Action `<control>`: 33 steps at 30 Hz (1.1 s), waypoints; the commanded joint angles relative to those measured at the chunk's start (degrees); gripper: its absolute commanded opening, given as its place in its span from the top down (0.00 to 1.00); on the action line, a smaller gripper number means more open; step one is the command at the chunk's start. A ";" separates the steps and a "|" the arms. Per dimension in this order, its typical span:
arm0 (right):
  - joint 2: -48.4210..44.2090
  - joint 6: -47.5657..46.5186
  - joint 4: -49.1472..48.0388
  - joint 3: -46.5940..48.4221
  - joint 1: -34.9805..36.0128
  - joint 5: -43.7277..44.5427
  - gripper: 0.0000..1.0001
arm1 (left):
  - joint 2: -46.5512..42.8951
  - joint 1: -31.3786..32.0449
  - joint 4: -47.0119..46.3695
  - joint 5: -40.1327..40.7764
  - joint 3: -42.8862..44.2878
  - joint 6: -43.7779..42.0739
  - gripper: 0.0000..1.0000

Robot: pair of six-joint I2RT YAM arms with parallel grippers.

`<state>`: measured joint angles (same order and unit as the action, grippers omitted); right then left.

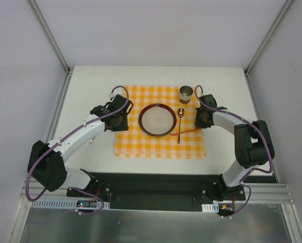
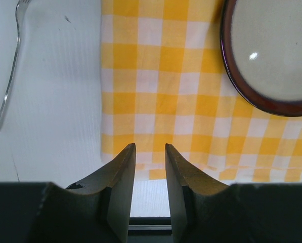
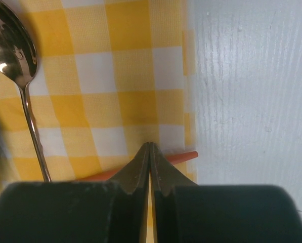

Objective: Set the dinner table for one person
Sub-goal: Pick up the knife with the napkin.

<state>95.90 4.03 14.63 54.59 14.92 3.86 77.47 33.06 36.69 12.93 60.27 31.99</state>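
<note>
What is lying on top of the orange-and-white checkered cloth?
A brown-rimmed plate, a spoon, a metal cup and a thin orange stick. The shut right end effector covers part of the stick. Anything under the plate cannot be seen.

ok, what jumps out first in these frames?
An orange-and-white checkered cloth sits mid-way on the white table, with a dark-rimmed plate at its centre. A spoon lies just right of the plate, and a metal cup stands near the cloth's far right corner. The left gripper is open at the cloth's left edge; the right gripper is shut over an orange stick.
</note>
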 commanded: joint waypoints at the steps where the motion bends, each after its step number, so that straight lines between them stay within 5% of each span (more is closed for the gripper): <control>1: -3.79 0.62 0.92 -1.76 0.37 1.33 0.97 | 0.75 0.60 0.93 0.78 1.43 -0.35 0.71; 33: -13.98 2.56 2.07 -13.36 3.89 0.80 0.98 | -3.56 0.60 1.02 -0.27 -0.94 1.59 0.71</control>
<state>83.96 5.39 14.37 42.33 17.47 4.05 75.79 33.06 36.69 12.84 60.01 32.64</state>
